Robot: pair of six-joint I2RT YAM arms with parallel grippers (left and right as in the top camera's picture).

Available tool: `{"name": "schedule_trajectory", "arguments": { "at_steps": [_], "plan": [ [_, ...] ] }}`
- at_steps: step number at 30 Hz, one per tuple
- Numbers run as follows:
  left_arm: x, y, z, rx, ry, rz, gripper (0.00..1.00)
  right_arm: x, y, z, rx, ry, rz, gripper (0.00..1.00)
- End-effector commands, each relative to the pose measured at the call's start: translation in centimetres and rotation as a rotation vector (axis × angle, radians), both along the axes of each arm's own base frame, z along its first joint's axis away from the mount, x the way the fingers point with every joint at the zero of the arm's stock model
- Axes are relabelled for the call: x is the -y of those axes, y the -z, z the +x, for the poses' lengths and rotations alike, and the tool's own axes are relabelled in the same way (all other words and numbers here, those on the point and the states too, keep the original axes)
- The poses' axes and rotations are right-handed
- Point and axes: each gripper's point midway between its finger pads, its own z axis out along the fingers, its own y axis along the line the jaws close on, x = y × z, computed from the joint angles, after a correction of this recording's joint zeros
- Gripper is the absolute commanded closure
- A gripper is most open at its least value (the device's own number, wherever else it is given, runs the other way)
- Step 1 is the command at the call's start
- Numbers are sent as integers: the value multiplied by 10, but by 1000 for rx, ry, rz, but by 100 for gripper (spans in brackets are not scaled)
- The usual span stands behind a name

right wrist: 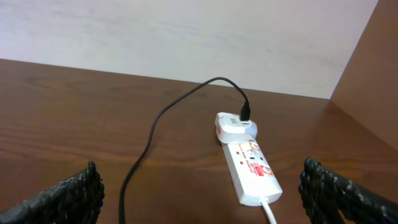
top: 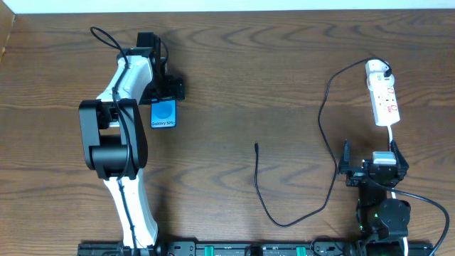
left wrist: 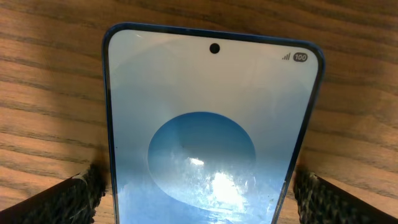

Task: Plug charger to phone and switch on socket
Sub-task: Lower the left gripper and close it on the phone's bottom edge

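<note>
The left tool [left wrist: 199, 202] stands wide astride the phone [left wrist: 211, 124], its pads [left wrist: 81, 199] just beside the edges and, it seems, not yet touching. To steady the phone well, close squarely on its long sides and keep the port end clear. The right tool [right wrist: 202, 193] is likewise wide and empty, facing the socket [right wrist: 252, 165], where the charger [top: 323, 128] has its adapter [right wrist: 233, 124] plugged in. Its plug tip [top: 256, 147] lies on the open surface [top: 213, 85], well apart from the phone, with nothing between them.
</note>
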Motion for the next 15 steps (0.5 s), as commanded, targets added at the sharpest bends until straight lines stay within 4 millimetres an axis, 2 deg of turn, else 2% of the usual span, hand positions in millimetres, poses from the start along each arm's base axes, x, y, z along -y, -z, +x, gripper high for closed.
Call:
{"name": "schedule_trajectory", "arguments": {
  "at_steps": [1, 15],
  "plan": [
    [-5, 15, -14, -55, 7, 17, 0, 1, 0, 0, 0, 3, -7, 1],
    [-5, 15, -15, -59, 53, 21, 2, 1, 0, 0, 0, 3, -7, 1]
  ]
}}
